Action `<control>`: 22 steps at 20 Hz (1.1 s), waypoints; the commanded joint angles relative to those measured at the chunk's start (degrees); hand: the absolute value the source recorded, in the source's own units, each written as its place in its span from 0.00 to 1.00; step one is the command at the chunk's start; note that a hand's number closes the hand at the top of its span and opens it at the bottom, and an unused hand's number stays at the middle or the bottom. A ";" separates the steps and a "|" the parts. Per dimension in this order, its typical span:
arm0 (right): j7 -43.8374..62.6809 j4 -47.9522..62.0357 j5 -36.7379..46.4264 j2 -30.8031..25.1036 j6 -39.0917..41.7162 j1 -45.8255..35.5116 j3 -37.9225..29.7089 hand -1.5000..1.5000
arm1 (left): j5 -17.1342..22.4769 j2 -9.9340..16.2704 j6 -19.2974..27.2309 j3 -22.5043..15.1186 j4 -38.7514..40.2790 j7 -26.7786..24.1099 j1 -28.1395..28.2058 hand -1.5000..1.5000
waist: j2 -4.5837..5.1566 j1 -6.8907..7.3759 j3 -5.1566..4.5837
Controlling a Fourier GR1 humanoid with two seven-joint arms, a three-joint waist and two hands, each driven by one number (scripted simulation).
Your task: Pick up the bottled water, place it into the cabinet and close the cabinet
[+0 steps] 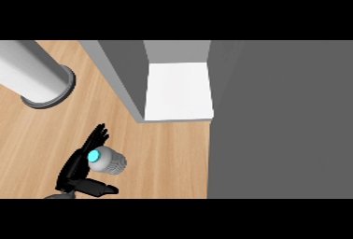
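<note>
Nearest to me, at the near left, the left hand (77,169) sits low over the wooden worktop (165,158), its fingers reaching up along one side of the bottled water (107,159) and its thumb crossing beneath, so I read it as still open beside the bottle. From above I see the bottle end-on, a pale ribbed body with a bright cyan cap. Farther off, middle of my view, the cabinet (124,79) stands open, and I see only its white interior floor (178,91), with nothing on it. Its grey door (276,121) fills the right side. At the far left, a large grey cylinder (34,77) rests on the worktop.
</note>
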 commanded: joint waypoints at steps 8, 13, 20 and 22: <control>1.34 -11.69 -9.59 -1.10 -0.58 6.70 -2.92 0.00 | 1.01 -0.54 -9.73 0.84 17.29 -10.45 -7.03 0.00 | -0.02 -0.43 -0.03; 1.82 -13.40 -10.69 -1.72 -1.70 7.98 -2.96 0.00 | 3.47 -0.59 -13.57 2.60 21.61 -11.86 -8.68 1.00 | 0.02 -0.13 -0.06; 0.69 -9.66 -12.22 -4.23 -2.57 5.29 -5.43 0.00 | 5.63 -1.48 -18.95 2.51 24.83 -13.20 -10.51 1.00 | 0.11 0.59 -0.01; 0.35 -9.28 -10.24 -3.00 -2.49 5.39 -4.10 0.00 | 5.79 -2.00 -18.03 2.53 23.73 -14.57 -10.71 1.00 | 0.02 0.69 0.02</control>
